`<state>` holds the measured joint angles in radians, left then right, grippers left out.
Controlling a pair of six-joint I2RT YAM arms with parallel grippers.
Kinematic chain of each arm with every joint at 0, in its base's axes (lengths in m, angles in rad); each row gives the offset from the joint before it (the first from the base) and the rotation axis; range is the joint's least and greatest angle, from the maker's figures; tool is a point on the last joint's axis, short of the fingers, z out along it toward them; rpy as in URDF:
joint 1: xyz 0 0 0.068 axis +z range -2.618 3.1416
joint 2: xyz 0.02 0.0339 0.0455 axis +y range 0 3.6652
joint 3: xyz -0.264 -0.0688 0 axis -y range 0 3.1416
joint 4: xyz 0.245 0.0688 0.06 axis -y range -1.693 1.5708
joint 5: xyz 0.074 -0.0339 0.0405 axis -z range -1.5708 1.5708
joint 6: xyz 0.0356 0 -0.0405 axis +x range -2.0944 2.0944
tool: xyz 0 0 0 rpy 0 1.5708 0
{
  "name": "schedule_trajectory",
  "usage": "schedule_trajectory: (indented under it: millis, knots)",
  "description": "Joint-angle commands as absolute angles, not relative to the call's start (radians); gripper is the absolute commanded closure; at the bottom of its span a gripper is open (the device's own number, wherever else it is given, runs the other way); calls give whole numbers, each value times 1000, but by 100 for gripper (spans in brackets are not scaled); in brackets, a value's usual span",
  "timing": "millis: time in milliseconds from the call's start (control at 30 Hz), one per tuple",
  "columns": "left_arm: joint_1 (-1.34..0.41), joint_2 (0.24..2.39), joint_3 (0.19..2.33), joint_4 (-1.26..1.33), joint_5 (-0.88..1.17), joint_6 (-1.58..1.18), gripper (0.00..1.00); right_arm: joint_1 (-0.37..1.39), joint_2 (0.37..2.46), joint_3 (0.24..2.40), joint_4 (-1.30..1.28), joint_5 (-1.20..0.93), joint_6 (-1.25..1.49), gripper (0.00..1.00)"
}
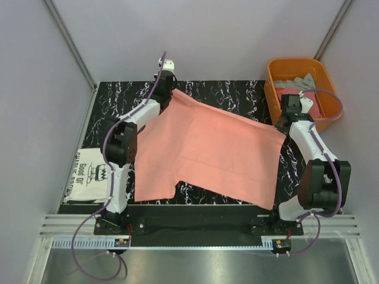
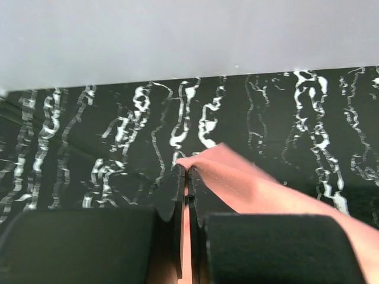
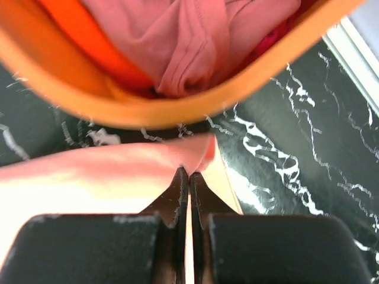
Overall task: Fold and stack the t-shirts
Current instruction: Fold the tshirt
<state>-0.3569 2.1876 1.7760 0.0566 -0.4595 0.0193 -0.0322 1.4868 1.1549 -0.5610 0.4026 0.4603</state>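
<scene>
Top external view: the salmon shirt (image 1: pixel 207 154) lies spread across the tabletop (image 1: pixel 237 92). My left tool (image 1: pixel 166 83) is clamped on its far-left corner and my right tool (image 1: pixel 289 115) pinches its far-right corner beside the tub (image 1: pixel 271 89). Uneven pulling could slip a corner free or snag the tub.

Robot lab test cell, not a home. Plain pale panel walls (image 1: pixel 35 89) box in a black marble-print tabletop (image 1: pixel 237 94). Left arm (image 1: pixel 121 148) and right arm (image 1: pixel 320 171) bolted by slotted metal rail (image 1: pixel 65 225) at near edge. Purple cables (image 1: pixel 73 245) loop off the bases.
</scene>
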Motion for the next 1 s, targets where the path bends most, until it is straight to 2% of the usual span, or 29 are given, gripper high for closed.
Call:
schedule_trajectory:
  millis: [0, 167, 400, 633, 967]
  knots:
    - [-350, 2138, 1839, 166, -453, -74, 100, -44, 1512, 1215, -474, 466, 397, 100]
    - [-348, 2057, 1732, 132, -433, -101, 100, -44, 1519, 1195, -479, 417, 383, 100]
    - [-345, 1921, 1626, -47, -434, -146, 100, -44, 1488, 1157, -537, 336, 434, 100]
    - [-338, 1755, 1531, -224, -365, -241, 100, -44, 1456, 1146, -623, 288, 439, 100]
    - [-330, 1635, 1459, -458, -252, -313, 100, -46, 1404, 1117, -715, 235, 446, 100]
